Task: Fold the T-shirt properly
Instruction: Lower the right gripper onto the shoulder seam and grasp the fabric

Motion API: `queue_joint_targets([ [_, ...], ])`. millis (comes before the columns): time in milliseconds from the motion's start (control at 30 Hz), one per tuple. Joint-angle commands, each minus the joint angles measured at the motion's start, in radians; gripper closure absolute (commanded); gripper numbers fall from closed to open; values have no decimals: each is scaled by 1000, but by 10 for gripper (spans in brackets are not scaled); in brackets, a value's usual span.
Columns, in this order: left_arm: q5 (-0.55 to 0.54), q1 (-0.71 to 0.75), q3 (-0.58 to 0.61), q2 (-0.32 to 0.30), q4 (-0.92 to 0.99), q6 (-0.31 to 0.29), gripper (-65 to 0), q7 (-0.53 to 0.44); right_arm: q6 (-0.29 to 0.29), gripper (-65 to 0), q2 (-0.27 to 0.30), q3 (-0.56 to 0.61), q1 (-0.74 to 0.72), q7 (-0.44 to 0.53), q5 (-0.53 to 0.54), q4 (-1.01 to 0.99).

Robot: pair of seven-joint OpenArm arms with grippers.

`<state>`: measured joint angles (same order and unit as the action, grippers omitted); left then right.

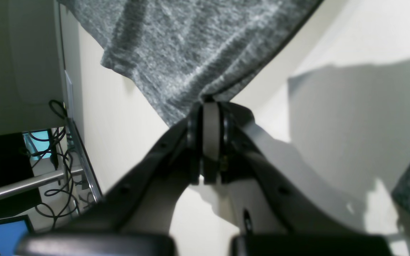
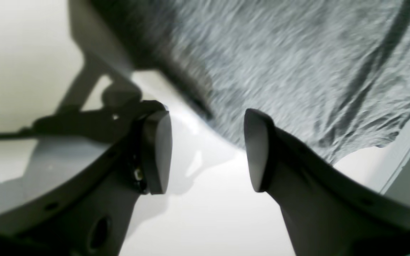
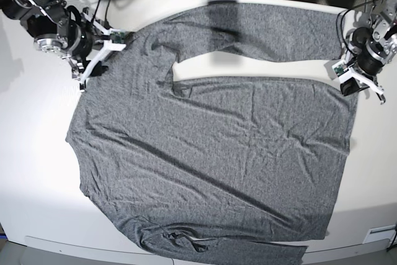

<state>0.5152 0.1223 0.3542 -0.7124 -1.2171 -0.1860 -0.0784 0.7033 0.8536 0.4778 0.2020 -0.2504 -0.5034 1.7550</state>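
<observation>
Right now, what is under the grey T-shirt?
The white table lies under the T-shirt, showing all around its edges. The cloth lies spread out, so whatever is beneath its middle cannot be seen. The left gripper pinches one edge.

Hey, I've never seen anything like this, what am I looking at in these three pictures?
A two-armed robot at a white table, folding a large heather-grey long-sleeved knit T-shirt spread flat on it. The wide picture looks down from above. The other two come from cameras on each wrist, looking along the claws. The left claw, on the overhead view's right, is shut on the shirt, pinching its edge. The right claw, at the overhead view's left, is open above the shirt's edge, holding nothing.
</observation>
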Motion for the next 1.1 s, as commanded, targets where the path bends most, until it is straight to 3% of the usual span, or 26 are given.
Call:
queue_joint_targets([
  [0,8,7,1,-11,0,-11,0,2,-5,-325,4,-5,-5,25,8,7],
  [167,8,7,1,-11,0,-11,0,-1,-5,-321,0,17,-5,34,9,5],
  [333,8,8,1,-11,0,-11,0,-1,-5,-126,-1,71,-5,18,8,4],
  [567,8,8,1,-11,0,-11,0,-1,-5,0,-1,87,-5,-30,9,6],
  [667,8,8,0,-11,0,-11,0,-1,-5,0,-1,87,-5,-90,19,6],
  [900,8,8,0,-11,0,-9,0,-1,-5,0,-1,87,-5,-282,246,14],
  [1067,8,7,0,-11,-2,-9,0,-1,-108,0,-1,87,-5,-300,311,68],
])
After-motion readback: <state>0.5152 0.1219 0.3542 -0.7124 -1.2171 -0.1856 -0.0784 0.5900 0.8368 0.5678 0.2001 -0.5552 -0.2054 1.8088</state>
